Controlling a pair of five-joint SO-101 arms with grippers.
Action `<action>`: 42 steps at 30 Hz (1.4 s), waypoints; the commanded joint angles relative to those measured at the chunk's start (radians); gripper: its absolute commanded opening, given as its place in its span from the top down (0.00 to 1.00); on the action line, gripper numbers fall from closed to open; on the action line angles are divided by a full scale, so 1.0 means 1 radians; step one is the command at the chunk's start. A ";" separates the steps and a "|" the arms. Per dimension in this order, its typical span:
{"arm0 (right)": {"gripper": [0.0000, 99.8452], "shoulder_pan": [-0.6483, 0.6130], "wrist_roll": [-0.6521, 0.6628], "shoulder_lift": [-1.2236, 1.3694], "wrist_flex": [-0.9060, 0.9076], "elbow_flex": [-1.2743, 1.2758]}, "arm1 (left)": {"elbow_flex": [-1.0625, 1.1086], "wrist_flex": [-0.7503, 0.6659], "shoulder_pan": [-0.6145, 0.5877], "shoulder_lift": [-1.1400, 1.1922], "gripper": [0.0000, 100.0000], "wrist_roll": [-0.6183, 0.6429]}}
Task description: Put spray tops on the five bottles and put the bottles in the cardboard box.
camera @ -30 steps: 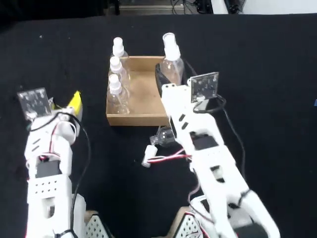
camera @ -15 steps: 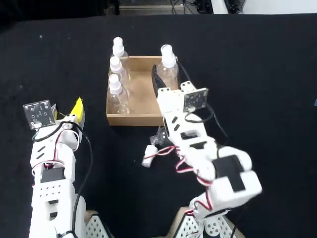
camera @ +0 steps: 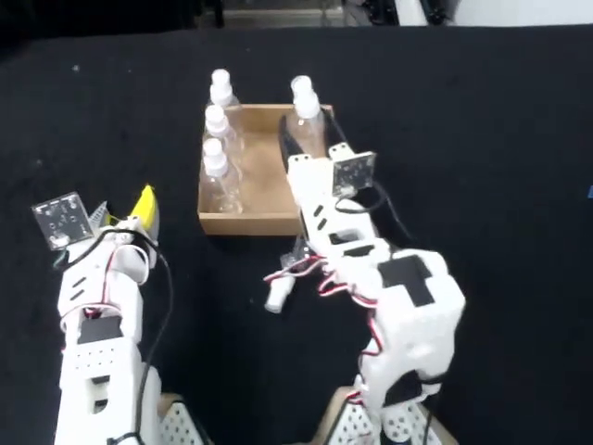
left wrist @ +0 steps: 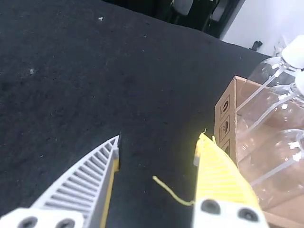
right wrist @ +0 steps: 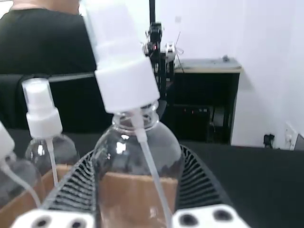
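The cardboard box (camera: 255,181) sits mid-table. Three clear bottles with white spray tops (camera: 216,158) stand in a row along its left wall. A fourth capped bottle (camera: 304,119) is upright at the box's far right corner, with my right gripper (camera: 302,141) shut on its body. In the right wrist view this bottle (right wrist: 135,156) fills the space between the black fingers (right wrist: 197,178), and a neighbouring bottle (right wrist: 45,142) stands behind. My left gripper (camera: 141,206) is left of the box, open and holding nothing (left wrist: 159,138), with the box wall (left wrist: 227,118) beside it.
A white spray top (camera: 278,293) lies on the black cloth in front of the box, beside a clear piece (camera: 301,252) partly hidden under the right arm. Red and white cables hang from that arm. The cloth left of the box and on the far right is bare.
The right arm has folded and lowered the bottle, moving it slightly left, at the box's far right corner. The left arm shifted slightly.
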 commanded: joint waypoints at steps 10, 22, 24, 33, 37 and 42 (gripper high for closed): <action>0.99 -0.002 0.006 0.113 -0.023 -0.101 | -0.013 -0.021 -0.005 0.003 0.77 0.008; 0.82 -0.003 0.006 0.113 0.118 -0.133 | -0.013 -0.021 -0.005 0.003 0.77 0.006; 0.77 -0.003 0.006 0.113 0.118 -0.133 | -0.013 -0.021 -0.005 0.003 0.77 0.006; 0.78 -0.003 0.006 0.113 0.115 -0.133 | -0.013 -0.021 -0.005 0.003 0.77 0.006; 0.78 -0.003 0.006 0.113 0.117 -0.143 | -0.013 -0.021 -0.005 0.003 0.77 0.006; 0.75 -0.003 0.008 0.113 0.120 -0.145 | -0.013 -0.021 -0.005 0.003 0.77 0.006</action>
